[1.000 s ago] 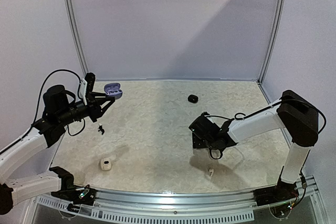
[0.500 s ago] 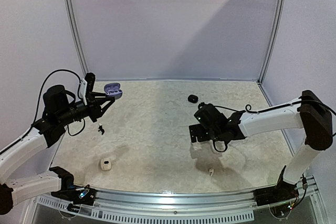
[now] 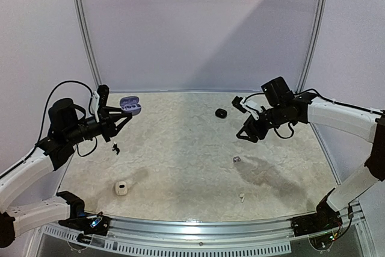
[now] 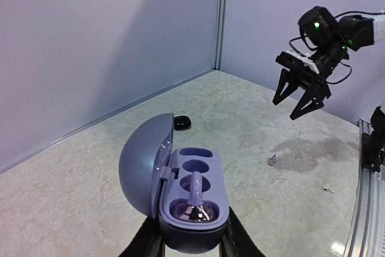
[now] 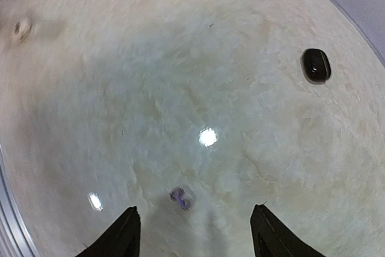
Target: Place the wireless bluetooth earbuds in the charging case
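1. Purple case (image 4: pixel 186 200): lid open, clamped in the left jaws, held above the counter (image 3: pixel 180 167) at its left rear.
2. Seated bud (image 4: pixel 194 195): inside the purple case.
3. Right jaws: apart, empty, raised over the counter's right side.
4. Loose bud (image 5: pixel 181 197): purple, lying on the counter beneath the right jaws.
5. Black case (image 3: pixel 221 112) and white case (image 3: pixel 121 188): on the counter, well apart.

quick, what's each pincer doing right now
left pincer: closed on the purple charging case, lid up
right pincer: open, holding nothing
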`<state>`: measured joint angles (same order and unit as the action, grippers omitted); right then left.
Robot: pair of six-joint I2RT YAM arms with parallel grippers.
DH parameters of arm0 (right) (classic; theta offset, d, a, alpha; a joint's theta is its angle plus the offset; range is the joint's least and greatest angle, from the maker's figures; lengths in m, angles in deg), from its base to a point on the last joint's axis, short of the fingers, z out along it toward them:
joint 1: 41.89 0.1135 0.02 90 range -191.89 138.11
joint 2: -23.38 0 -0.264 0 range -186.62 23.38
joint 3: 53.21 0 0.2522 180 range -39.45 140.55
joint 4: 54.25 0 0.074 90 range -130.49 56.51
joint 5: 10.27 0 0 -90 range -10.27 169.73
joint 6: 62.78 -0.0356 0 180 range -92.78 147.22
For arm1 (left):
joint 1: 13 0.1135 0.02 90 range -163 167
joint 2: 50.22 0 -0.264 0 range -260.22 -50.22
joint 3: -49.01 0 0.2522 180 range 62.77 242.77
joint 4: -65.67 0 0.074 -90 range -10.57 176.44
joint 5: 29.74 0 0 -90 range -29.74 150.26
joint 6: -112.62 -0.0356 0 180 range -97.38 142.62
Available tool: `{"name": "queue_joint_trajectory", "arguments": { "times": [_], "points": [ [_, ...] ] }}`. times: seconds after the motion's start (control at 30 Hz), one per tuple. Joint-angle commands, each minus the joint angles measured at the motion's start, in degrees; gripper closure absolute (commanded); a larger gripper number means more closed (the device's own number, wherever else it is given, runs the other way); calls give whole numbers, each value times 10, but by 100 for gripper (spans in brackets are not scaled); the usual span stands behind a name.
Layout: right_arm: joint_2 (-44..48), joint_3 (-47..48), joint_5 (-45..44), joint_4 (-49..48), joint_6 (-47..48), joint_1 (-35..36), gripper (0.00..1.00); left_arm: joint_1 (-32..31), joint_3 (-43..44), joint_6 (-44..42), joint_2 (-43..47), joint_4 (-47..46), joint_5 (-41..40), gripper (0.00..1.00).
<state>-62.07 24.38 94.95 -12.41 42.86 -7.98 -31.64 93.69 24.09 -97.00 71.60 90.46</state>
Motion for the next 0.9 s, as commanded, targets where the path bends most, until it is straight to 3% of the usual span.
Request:
{"name": "queue_joint_trajectory", "arguments": {
  "times": [0.0,0.27,0.87],
  "points": [
    [-62,55,77,133,261,-11,41,-7,-5,-14,8,1,51,100],
    [-201,127,64,195,334,-11,42,-8,7,-34,-3,24,83,100],
    [-258,124,46,155,361,-10,57,-7,17,-61,-32,16,62,100]
  ]
}}
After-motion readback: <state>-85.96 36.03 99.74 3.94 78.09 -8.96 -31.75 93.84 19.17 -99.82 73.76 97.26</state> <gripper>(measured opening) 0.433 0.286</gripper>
